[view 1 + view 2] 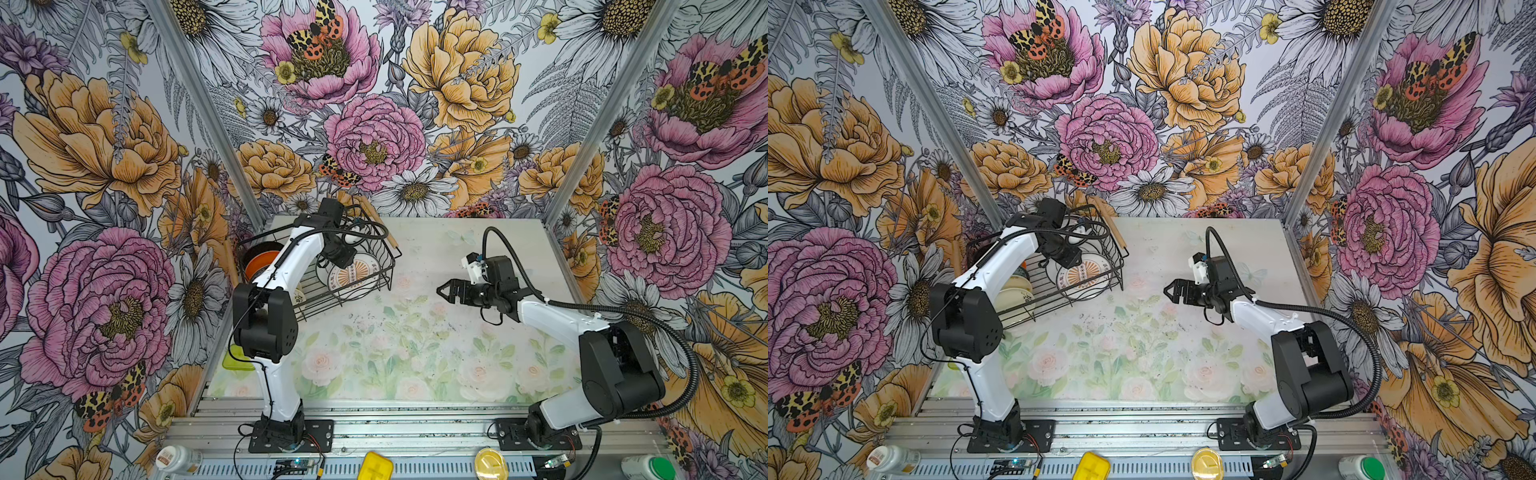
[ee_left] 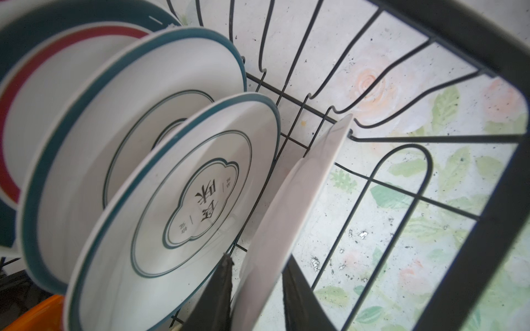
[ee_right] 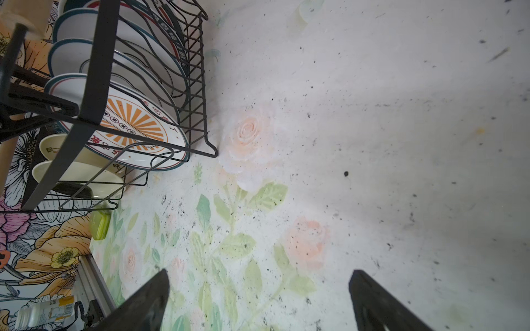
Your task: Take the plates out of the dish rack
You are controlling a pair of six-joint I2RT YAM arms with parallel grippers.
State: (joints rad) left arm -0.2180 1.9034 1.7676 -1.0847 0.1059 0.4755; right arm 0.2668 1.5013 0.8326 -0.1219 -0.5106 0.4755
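The black wire dish rack (image 1: 388, 257) (image 1: 1121, 266) stands at the table's back left with plates upright in it. The frontmost plate (image 1: 352, 276) (image 1: 1082, 276) (image 3: 134, 126) is white with an orange sunburst. My left gripper (image 2: 258, 275) reaches down into the rack, and its fingers (image 2: 218, 289) are closing on both sides of that plate's rim, seen from its plain back (image 2: 289, 206). Behind it stand teal-rimmed plates (image 2: 183, 200) and a red-banded one (image 2: 43, 71). Smaller cream plates (image 1: 1013, 291) and an orange one (image 1: 262, 259) fill the rack's left side. My right gripper (image 1: 442, 291) (image 1: 1169, 289) (image 3: 258, 286) hovers open over the mat.
A flowered mat (image 1: 415, 353) covers the table to the right of and in front of the rack. A yellow-green object (image 1: 237, 361) lies at the table's left edge. A bottle (image 1: 178, 459) and yellow lids (image 1: 376, 467) sit on the front rail. Flowered walls close three sides.
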